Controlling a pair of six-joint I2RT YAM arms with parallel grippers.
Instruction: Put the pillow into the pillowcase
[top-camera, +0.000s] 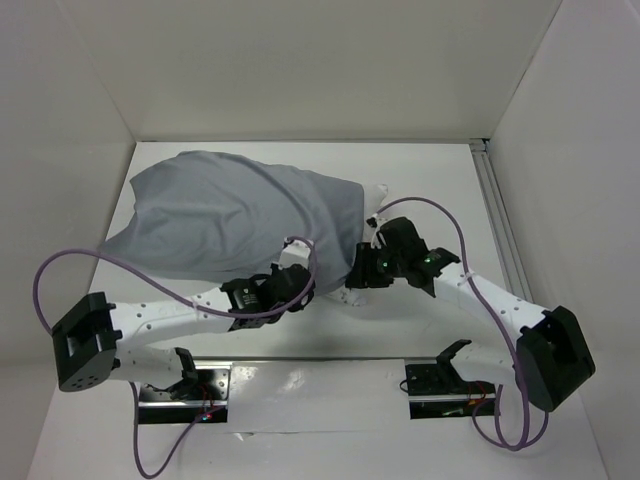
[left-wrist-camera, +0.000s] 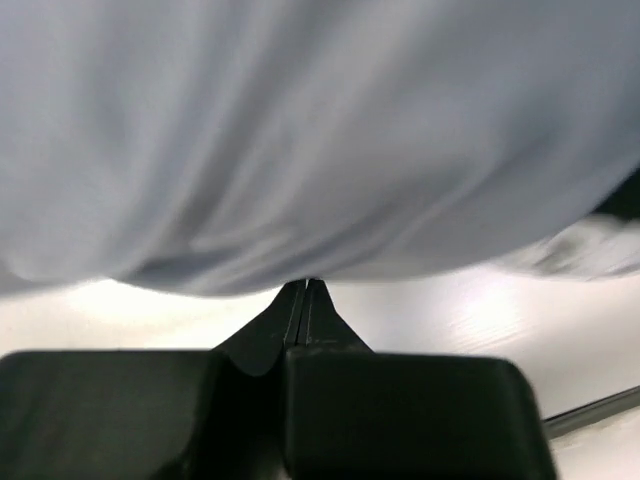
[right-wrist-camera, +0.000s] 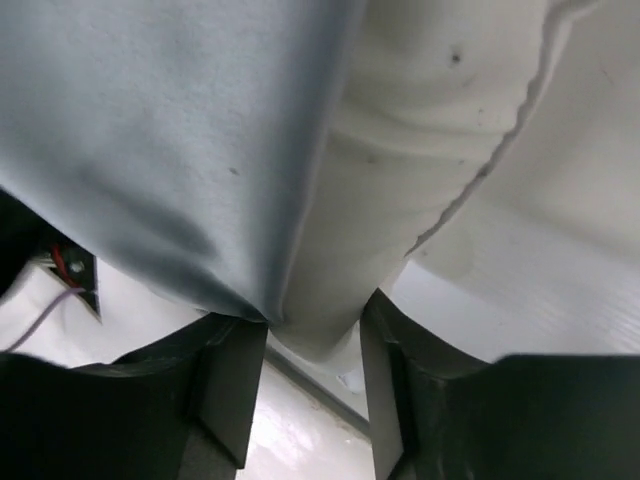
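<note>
Near the middle of the table (top-camera: 440, 180), the left gripper (left-wrist-camera: 305, 288) has its empty fingers shut by the pillowcase's (top-camera: 225, 215) near fold. Just right of it, the right gripper (right-wrist-camera: 312, 330) is closing on a bunch of white pillow (right-wrist-camera: 440, 120) along with the grey hem. Beyond, the pillowcase is covering most of the pillow and spreading toward the far left corner.

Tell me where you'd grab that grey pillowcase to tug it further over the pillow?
Probably the open hem at its near-right end, approached from the arms' side. There the pillowcase hangs as a thin loose fold that two fingers can pinch, just where a corner of the pillow shows. Elsewhere it lies stretched over the plump stuffing.
</note>
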